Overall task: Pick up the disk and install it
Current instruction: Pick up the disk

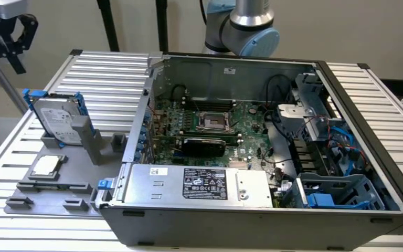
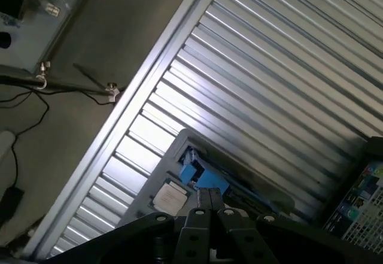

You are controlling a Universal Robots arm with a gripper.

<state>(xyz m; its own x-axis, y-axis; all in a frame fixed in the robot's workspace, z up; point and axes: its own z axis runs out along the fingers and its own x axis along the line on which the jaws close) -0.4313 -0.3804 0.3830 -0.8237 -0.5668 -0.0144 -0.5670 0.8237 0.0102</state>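
Silver-grey disk (image 1: pixel 56 118) in blue carrier, upright in the grey holder (image 1: pixel 84 140) beside the open computer case (image 1: pixel 257 131). My gripper (image 2: pixel 210 201) hangs well above that holder, jaws closed, empty. Descending thus, I'd risk striking the disk's edge.

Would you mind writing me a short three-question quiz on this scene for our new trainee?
1. True or false: the disk already sits inside the case.
2. Where does the chip lie? A) flat on the grey fixture B) inside the case C) on top of the disk
3. Fill in: the gripper is ___ (open or shut).
Key: 1 false, it stands upright on the fixture, outside the case; 2 A; 3 shut.
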